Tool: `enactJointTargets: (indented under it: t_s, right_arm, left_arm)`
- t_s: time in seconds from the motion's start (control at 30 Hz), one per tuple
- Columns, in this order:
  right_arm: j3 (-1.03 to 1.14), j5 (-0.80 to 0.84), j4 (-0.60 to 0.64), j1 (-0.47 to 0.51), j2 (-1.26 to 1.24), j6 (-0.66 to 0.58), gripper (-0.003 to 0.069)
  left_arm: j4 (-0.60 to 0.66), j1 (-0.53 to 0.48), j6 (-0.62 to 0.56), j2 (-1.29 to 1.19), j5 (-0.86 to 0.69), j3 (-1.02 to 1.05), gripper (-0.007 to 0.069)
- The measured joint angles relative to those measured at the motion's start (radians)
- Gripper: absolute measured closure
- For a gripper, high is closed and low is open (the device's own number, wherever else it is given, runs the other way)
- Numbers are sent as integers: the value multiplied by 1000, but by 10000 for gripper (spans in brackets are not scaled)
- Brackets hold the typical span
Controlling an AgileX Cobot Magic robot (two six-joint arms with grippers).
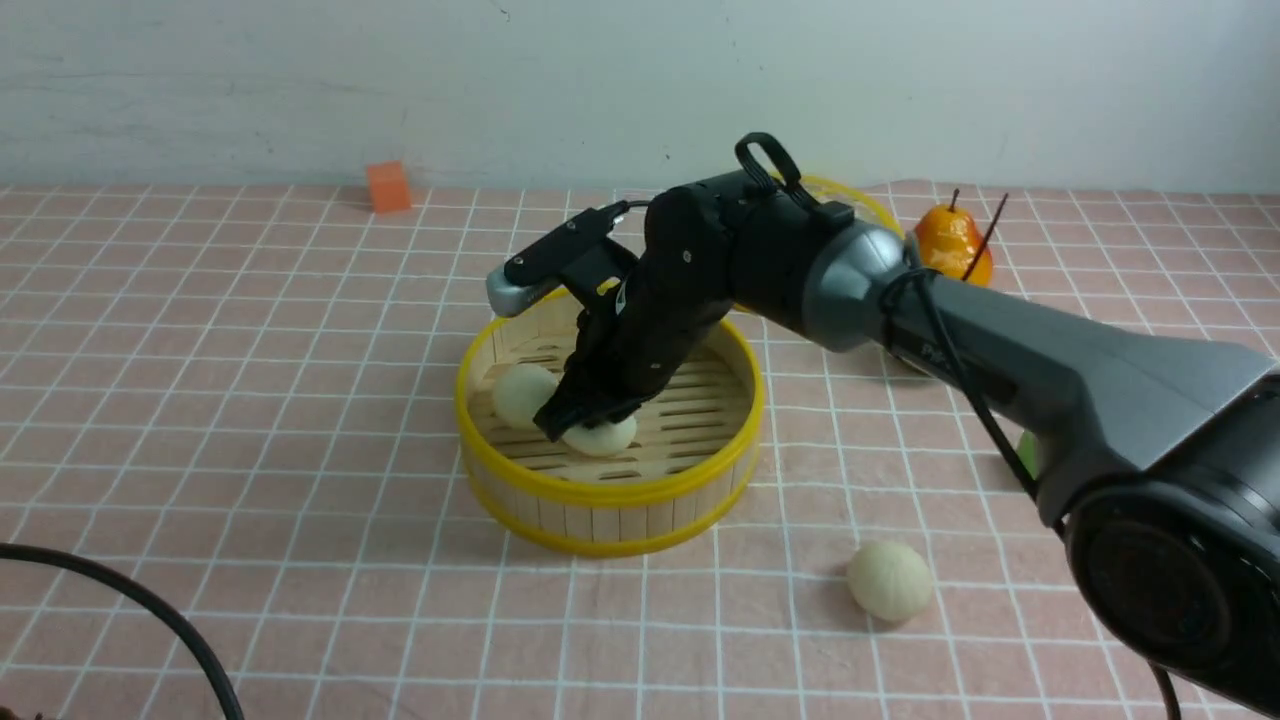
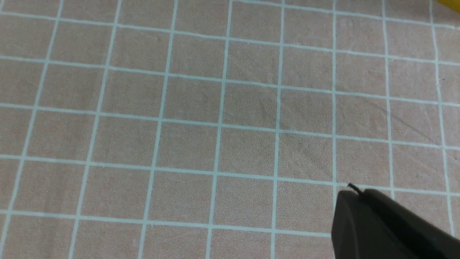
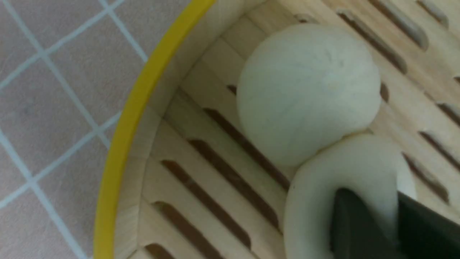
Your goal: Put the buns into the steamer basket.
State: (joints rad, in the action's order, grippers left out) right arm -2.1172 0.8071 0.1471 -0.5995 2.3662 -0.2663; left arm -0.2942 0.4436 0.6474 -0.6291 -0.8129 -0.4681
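Pink cloth table cover [image 1: 300,400] gridded with white lines. Round bamboo steamer basket [image 1: 610,520]: pale tan slats, yellow rims. Cream-white round matte buns [image 1: 890,580]. Small orange cube [image 1: 388,186]. Glossy orange-yellow pear [image 1: 950,245]. Black-and-grey robot arm [image 1: 1050,350].

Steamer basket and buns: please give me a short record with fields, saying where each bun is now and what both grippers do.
steamer basket: on the checked cloth
loose bun: inside, by the basket's left wall
gripped bun: inside, touching the loose bun
outside bun: on the cloth, right-front of the basket
right gripper: opening, letting go of the gripped bun
left gripper: shut, empty, over bare cloth
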Motion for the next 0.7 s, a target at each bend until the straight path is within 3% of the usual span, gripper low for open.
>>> enactJointTargets:
  t_s: [0.03,0.07,0.13,0.17,0.33,0.5,0.7]
  right_arm:
    - [-1,-3,-3,0,0,0,517]
    - [-3,-3,-11,0,0,0,432]
    - [-3,3,-21,0,0,0,349]
    - [-3,20,-26,0,-1,0,241]
    - [-35,150,-27,0,-46,0,30]
    - [-119,307,-51,0,-167,0,-13]
    - [-110,414,-74,59,-317,78,63]
  left_arm:
    - [0,0,0,0,0,0,638]
    - [-1,0,1,0,0,0,638]
    - [-2,0,1,0,0,0,637]
    - [-2,0,1,0,-1,0,637]
    - [-2,0,1,0,-3,0,634]
    - [1,0,1,0,-4,0,629]
    - [4,0,1,0,-4,0,624]
